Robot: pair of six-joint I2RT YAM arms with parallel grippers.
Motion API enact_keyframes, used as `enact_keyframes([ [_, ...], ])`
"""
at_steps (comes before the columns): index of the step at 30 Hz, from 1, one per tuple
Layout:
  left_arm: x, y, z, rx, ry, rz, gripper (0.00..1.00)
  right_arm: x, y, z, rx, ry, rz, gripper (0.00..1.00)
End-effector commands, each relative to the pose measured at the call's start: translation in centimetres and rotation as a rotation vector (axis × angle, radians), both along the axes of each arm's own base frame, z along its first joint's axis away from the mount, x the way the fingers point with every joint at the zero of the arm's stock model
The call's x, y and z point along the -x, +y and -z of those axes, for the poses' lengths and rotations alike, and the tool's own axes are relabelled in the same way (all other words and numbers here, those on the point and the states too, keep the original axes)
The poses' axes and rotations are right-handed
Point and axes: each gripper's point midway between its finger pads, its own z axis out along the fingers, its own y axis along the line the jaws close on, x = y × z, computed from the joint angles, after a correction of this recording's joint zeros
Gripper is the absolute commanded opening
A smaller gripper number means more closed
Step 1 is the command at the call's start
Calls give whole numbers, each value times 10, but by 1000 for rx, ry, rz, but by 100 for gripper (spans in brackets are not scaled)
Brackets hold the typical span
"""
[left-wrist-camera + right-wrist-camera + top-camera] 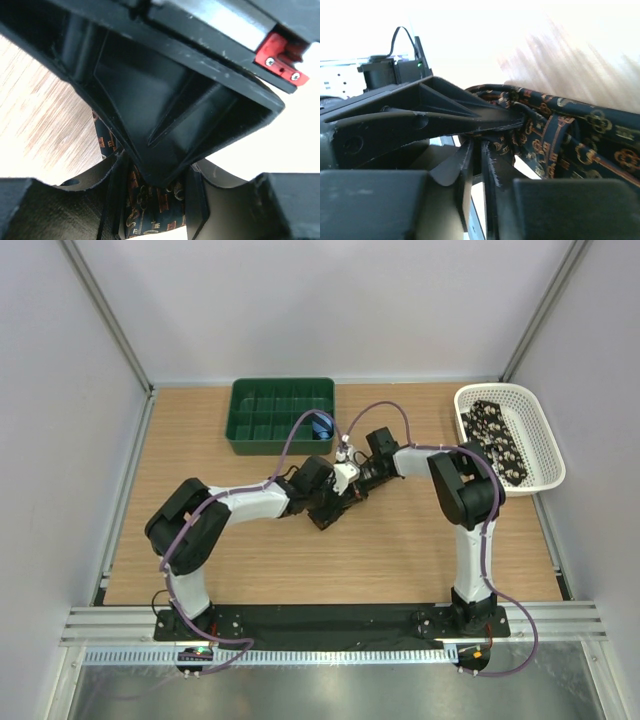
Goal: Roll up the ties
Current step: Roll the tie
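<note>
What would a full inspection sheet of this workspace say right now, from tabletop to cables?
Surface: wooden table.
Job's things: one dark tie with orange-gold pattern mid-table between both grippers; more dark ties with pale spots in the white basket.
Clutter: green divided tray holding a small blue roll.
Grippers: left gripper closed on the tie; right gripper with jaws nearly together at the tie's fold, grip unclear.
Cables: purple cables loop along both arms.
Surroundings: grey walls; metal rail at the near edge.

Dark tie (330, 512) with tan-orange motifs, partly rolled at table (400, 560) centre; black pale-spotted ties (497, 440) heaped in white basket (541, 430).
</note>
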Motion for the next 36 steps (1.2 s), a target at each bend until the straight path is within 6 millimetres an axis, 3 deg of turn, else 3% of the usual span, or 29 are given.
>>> enact_keyframes([
  [1, 18, 20, 41, -116, 138, -153, 34, -15, 3, 3, 47, -85, 30, 22],
  [3, 18, 24, 48, -130, 162, -205, 34, -26, -2, -2, 45, -111, 84, 29],
  [5, 21, 25, 51, -133, 174, -219, 34, -33, -13, -12, 18, -60, 168, 29],
  [6, 22, 26, 52, -134, 179, -226, 34, -46, -14, -21, -25, -116, 198, 30],
  [12, 29, 32, 51, -164, 205, -220, 32, -71, -51, -55, -39, -220, 402, 32],
  [14, 31, 33, 52, -174, 224, -216, 32, -68, -59, -59, -34, -251, 438, 33],
  [15, 36, 36, 54, -194, 243, -215, 32, -67, -64, -74, -25, -320, 455, 33],
  [16, 36, 34, 52, -193, 253, -211, 32, -65, -71, -67, 23, -339, 495, 33],
  [18, 40, 38, 54, -219, 273, -212, 32, -63, -81, -80, 49, -420, 552, 33],
  [19, 39, 36, 52, -216, 274, -207, 32, -60, -92, -68, 123, -425, 607, 32],
  [24, 41, 41, 51, -231, 294, -210, 32, -27, -95, -73, 184, -602, 650, 31],
  [25, 42, 42, 52, -237, 301, -207, 32, -5, -80, -76, 198, -688, 584, 31],
  [26, 42, 42, 52, -236, 304, -206, 33, -3, -87, -71, 282, -746, 616, 31],
  [29, 44, 44, 54, -248, 320, -198, 33, 25, -74, -75, 340, -901, 571, 31],
  [31, 44, 44, 54, -254, 325, -198, 32, 33, -74, -80, 362, -967, 560, 32],
  [32, 43, 44, 53, -255, 325, -195, 32, 48, -63, -77, 371, -993, 508, 32],
  [36, 42, 43, 51, -263, 325, -193, 33, 65, -51, -72, 480, -1124, 424, 32],
])
